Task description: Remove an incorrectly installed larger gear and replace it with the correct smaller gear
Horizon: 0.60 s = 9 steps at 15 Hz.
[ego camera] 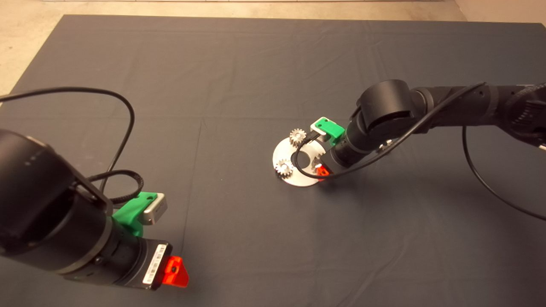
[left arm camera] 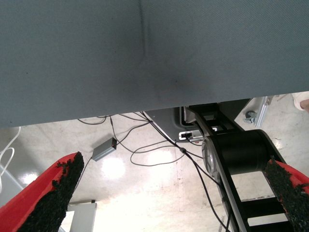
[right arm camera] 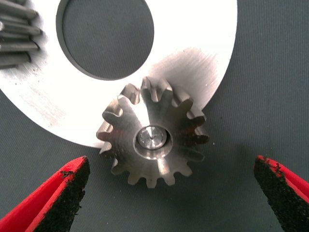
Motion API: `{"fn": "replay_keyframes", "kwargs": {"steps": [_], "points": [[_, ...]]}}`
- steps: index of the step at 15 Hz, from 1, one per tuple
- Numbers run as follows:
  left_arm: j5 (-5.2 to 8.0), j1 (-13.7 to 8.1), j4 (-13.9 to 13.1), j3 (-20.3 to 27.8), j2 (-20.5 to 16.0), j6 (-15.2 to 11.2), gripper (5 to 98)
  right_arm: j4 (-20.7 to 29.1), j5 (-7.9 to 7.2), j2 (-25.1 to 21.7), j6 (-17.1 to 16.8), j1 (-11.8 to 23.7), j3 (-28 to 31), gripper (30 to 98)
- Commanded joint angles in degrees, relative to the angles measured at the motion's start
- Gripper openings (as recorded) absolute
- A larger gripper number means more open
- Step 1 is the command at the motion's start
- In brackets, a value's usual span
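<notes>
Nearest my head camera I have the left gripper (ego camera: 177, 273), low at the near left corner of the mat (ego camera: 256, 68), its red fingers (left arm camera: 53, 193) spread wide with nothing between them. Its wrist camera looks past the mat's edge to the floor, where I see loose cables (left arm camera: 145, 154) and a small grey box (left arm camera: 104, 150).

Farther in, right of the mat's middle, a round silvery plate (ego camera: 283, 153) with a large centre hole lies flat on the mat. Two pale gears (ego camera: 284, 168) stand on its left side, one nearer me, one farther.

The right gripper (right arm camera: 169, 193) hangs over the plate's right edge, and its arm and black cable (ego camera: 298, 164) hide that edge from the head camera. From the right wrist camera I see the larger gear (right arm camera: 152, 137) seated on a pin at the plate's rim, overhanging onto the mat. The right fingers (right arm camera: 63, 198) stand wide open on either side of it, well clear of its teeth.

I see part of another gear at the top left of the right wrist view.
</notes>
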Motion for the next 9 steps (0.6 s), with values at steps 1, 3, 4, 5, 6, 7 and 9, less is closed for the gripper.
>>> {"fn": "replay_keyframes", "kwargs": {"steps": [1, 3, 4, 5, 6, 7, 9], "points": [[0.16, -0.51, -0.47, 0.67, -0.26, -0.06, 97.6, -1.68, -2.77, 0.43, -0.22, 0.84, -1.22, 90.0], [0.16, -0.51, -0.47, 0.67, -0.26, -0.06, 97.6, -1.68, -1.97, 0.52, -0.18, 0.84, -1.74, 90.0], [0.16, -0.51, -0.47, 0.67, -0.26, -0.06, 97.6, -1.68, -1.97, 0.52, -0.22, 0.84, -1.92, 90.0], [0.16, -0.51, -0.47, 0.67, -0.26, -0.06, 97.6, -1.68, -1.97, 0.43, -0.27, 0.84, -1.92, 88.8], [0.16, -0.51, -0.47, 0.68, -0.26, -0.06, 97.6, -1.68, -1.97, 0.43, -0.18, 0.84, -1.92, 85.5], [0.16, -0.51, -0.47, 0.67, -0.26, -0.06, 97.6, -1.68, -1.94, 0.43, -0.18, 0.84, -1.92, 84.9], [0.16, -0.51, -0.47, 0.67, -0.18, -0.06, 97.5, -1.68, -1.89, 0.52, -0.1, 0.84, -1.92, 83.9]]}}
